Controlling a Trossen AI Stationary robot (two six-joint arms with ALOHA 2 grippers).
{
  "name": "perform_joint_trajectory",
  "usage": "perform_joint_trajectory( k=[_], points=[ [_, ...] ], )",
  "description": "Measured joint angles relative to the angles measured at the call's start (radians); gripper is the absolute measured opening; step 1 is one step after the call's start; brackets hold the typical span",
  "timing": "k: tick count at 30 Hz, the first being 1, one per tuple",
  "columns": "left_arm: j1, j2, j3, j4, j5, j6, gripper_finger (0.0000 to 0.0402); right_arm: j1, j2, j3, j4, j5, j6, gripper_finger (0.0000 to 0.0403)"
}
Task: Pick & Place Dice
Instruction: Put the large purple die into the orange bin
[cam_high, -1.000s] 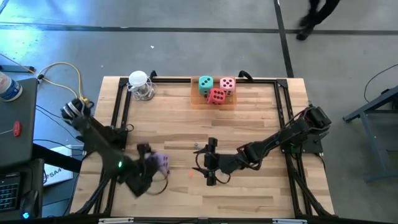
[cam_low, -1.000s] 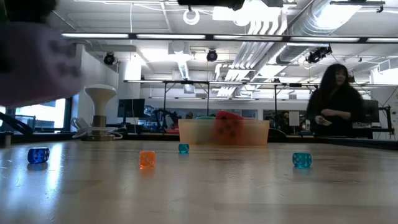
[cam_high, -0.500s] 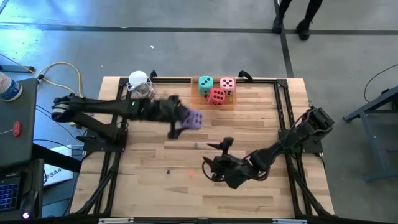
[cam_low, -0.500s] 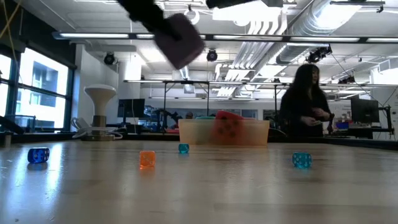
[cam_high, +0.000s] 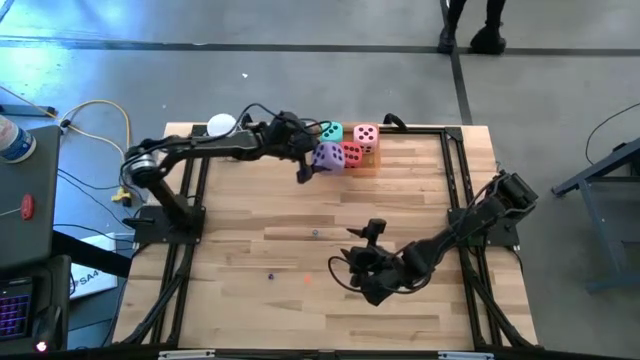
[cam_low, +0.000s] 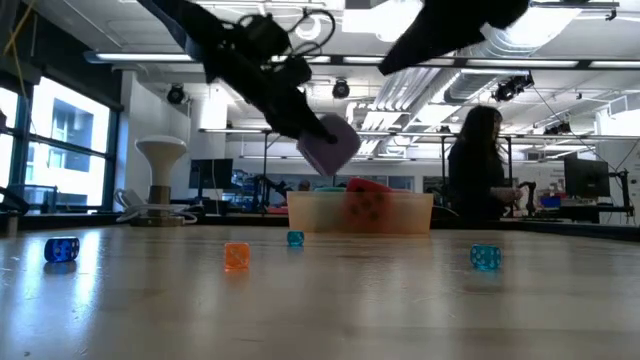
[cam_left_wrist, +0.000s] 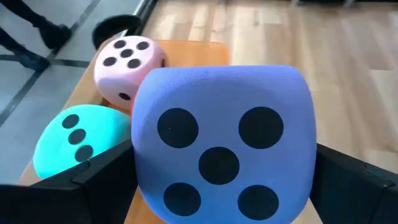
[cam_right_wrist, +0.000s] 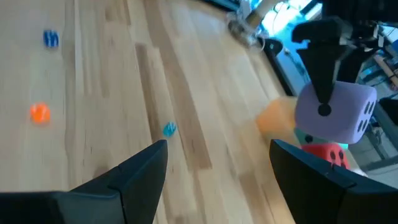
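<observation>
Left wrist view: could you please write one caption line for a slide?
Left gripper holds a soft purple die with dark pips beside the pink die and teal die.

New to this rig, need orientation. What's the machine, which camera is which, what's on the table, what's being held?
Two dark robot arms work at a wooden table. One camera looks straight down, one sits at table height, and one rides on each wrist. The left gripper holds the purple die in the air beside the tray at the far edge, where the teal die, pink die and red die sit. The right gripper hangs open and empty over the near middle. Small dice lie scattered on the wood.
</observation>
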Motion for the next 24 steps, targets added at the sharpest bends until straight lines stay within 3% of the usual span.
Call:
perform_joint_trajectory(
  k=[6, 16, 24],
  points=[
    [0.029, 0.048, 0.000, 0.113, -0.058, -0.029, 0.0377, 0.013, 0.000, 0.000, -0.120, -0.014, 0.058, 0.0275],
    [0.041, 0.062, 0.000, 0.122, -0.064, -0.073, 0.0377, 0.034, -0.003, 0.000, -0.259, -0.022, 0.137, 0.0275],
    [0.036, 0.125, 0.000, 0.178, -0.154, -0.083, 0.0381, 0.065, -0.013, 0.000, -0.304, -0.015, 0.222, 0.0275]
  ],
)
